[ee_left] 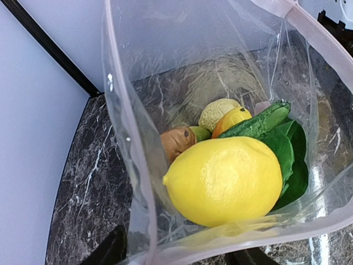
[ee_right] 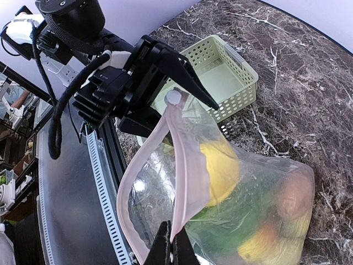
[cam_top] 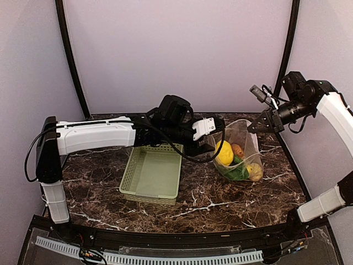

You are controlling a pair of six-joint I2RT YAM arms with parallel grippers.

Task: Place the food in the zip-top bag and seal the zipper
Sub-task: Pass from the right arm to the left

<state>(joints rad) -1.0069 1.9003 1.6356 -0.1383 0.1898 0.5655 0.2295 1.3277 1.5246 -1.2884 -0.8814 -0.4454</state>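
The clear zip-top bag (cam_top: 241,144) stands open on the marble table, right of centre. Inside lies the food: a yellow lemon (ee_left: 223,179), a brown potato (ee_left: 175,142), pale corn (ee_left: 217,112), an orange-yellow fruit (ee_left: 233,118), a dark green cucumber (ee_left: 259,121) and bok choy leaves (ee_left: 289,163). My right gripper (ee_right: 176,249) is shut on the pinkish zipper (ee_right: 187,165) at the bag's right end. My left gripper (ee_left: 182,258) is open at the mouth's left end, with the rim crossing over its fingers. The white slider tab (ee_right: 174,97) sits just by those fingers.
A pale green lattice basket (cam_top: 151,175) sits empty left of the bag, under my left forearm. Black frame poles (cam_top: 70,61) rise at the table's back corners. The table's near edge carries a slotted rail (cam_top: 165,256).
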